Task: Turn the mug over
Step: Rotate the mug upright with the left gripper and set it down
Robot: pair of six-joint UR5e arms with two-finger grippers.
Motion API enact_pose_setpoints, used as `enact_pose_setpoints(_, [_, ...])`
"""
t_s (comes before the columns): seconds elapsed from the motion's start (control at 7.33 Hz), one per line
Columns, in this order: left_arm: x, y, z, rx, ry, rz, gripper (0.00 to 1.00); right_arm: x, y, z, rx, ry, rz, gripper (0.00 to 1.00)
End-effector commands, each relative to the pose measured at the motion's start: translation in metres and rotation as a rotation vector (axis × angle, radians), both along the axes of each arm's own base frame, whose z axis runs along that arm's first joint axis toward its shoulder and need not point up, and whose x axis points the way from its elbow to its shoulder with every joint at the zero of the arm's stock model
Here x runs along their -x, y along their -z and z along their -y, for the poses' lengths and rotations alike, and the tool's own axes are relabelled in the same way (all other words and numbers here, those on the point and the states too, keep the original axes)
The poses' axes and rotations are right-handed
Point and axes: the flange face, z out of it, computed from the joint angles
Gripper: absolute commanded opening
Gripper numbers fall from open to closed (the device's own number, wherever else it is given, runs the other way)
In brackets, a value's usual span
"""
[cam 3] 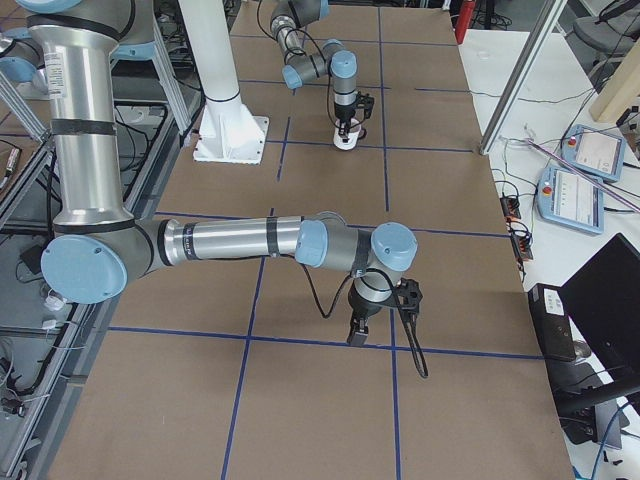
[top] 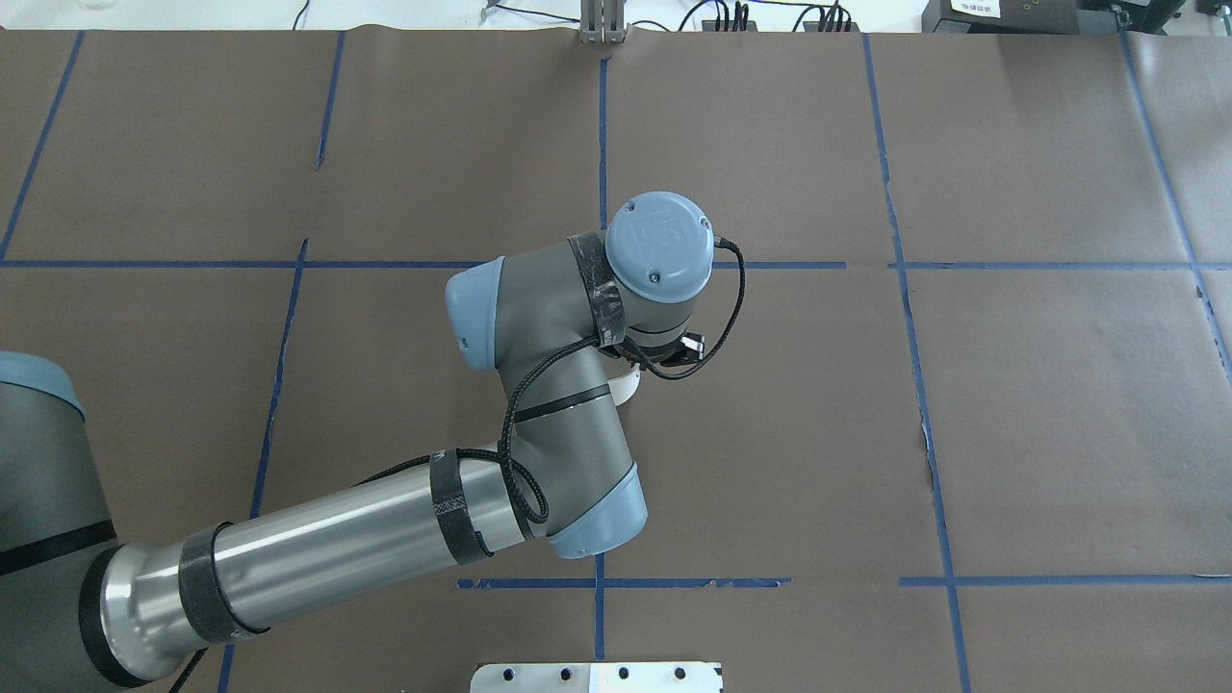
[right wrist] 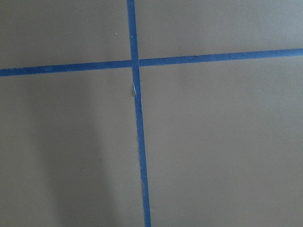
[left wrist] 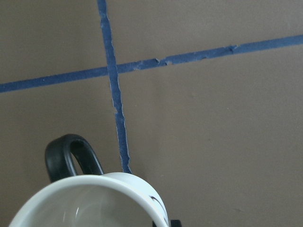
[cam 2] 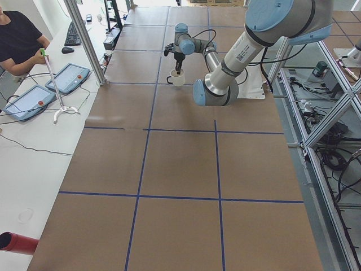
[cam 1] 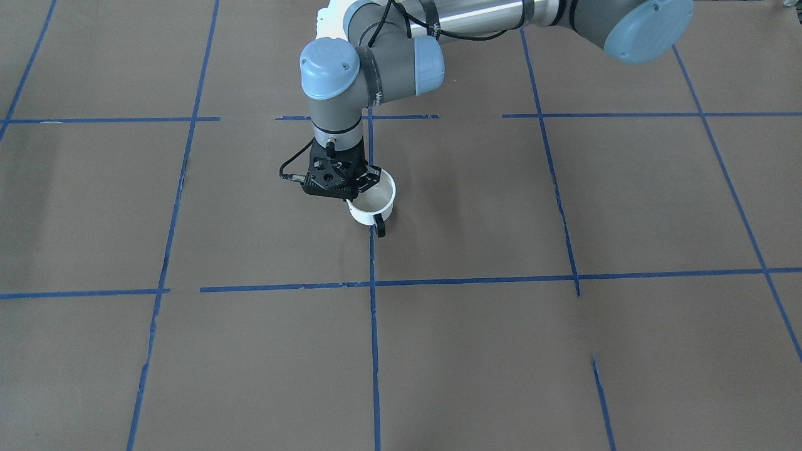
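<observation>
The white mug (cam 1: 374, 202) stands mouth-up near the middle of the brown table, its black handle (cam 1: 380, 227) pointing away from the robot. My left gripper (cam 1: 362, 190) comes straight down on the rim's left edge, as the front camera sees it, and is shut on it, one finger inside the cup. The left wrist view shows the mug's rim and cream inside (left wrist: 90, 203) with the handle (left wrist: 71, 156) above it. Overhead, only a sliver of the mug (top: 628, 387) shows under the wrist. My right gripper (cam 3: 357, 335) points down over bare table far from the mug; I cannot tell whether it is open or shut.
Blue tape lines (cam 1: 373, 285) grid the brown table. A metal plate (top: 597, 677) sits at the robot-side edge. An operator (cam 2: 20, 39) and tablets (cam 2: 67, 78) are at a side bench. A white pedestal (cam 3: 230, 130) stands by the arm bases.
</observation>
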Motion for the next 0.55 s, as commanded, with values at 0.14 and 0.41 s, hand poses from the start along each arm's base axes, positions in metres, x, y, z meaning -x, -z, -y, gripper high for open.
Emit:
enact_pose_setpoints(0.14, [-0.002,-0.001,-0.003,-0.014,0.009,-0.002,1.00,0.000,0.000,0.000,0.000,0.000,0.000,1.00])
enact_pose_setpoints(0.41, [0.009,0.009,0.001,-0.029,0.018,-0.018,1.00,0.000,0.001,0.001,-0.002,0.000,0.000,1.00])
